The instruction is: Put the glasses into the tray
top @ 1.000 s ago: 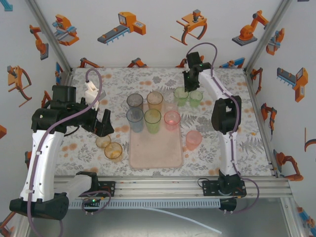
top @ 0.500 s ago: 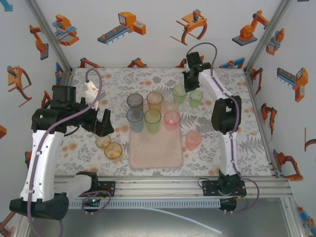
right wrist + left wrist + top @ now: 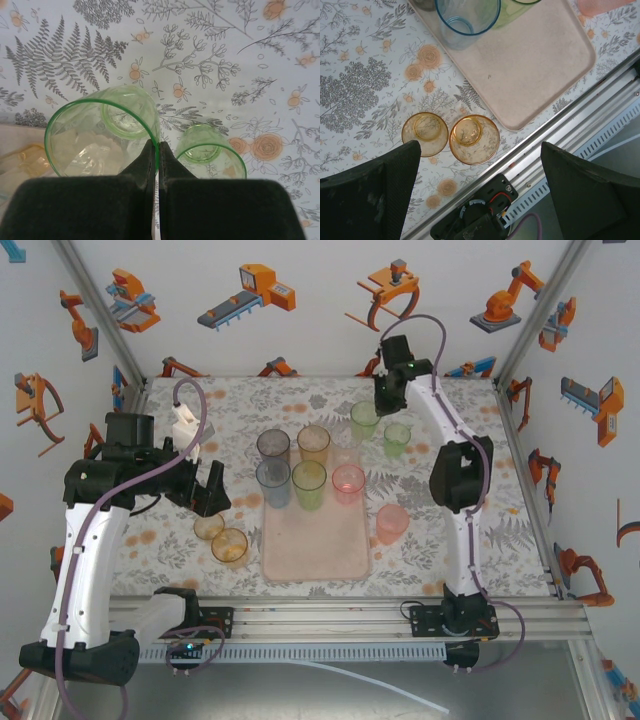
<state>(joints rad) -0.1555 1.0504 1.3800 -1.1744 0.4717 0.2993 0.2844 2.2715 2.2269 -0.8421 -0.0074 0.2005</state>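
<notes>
Closest to me, my left gripper (image 3: 207, 492) hangs with its chunky black fingers (image 3: 375, 195) spread wide and nothing between them. Right below it two amber glasses (image 3: 474, 139) sit side by side on the floral tablecloth (image 3: 365, 85). They're round, see-through plastic, just off the tray's near-left corner.

The tray (image 3: 315, 540) is a flat pale-pink rectangle with rounded corners and a low lip, kinda matte, and its near half is bare. A pink glass (image 3: 392, 523) stands on the cloth just beside its right edge.

Bunched at the tray's far end: a blue glass (image 3: 273, 480), a lime glass (image 3: 309, 480) and a rosy glass (image 3: 348, 480) in one row, with a smoky grey glass (image 3: 273, 447) and an orange glass (image 3: 313, 443) behind.

Farthest out, my right gripper (image 3: 156, 150) is pressed together on the thin rim of a green glass (image 3: 90, 145), pinching its wall. That one's past the tray's far-right corner, not in it. A second green glass (image 3: 210, 152) stands just beside it on the cloth.
</notes>
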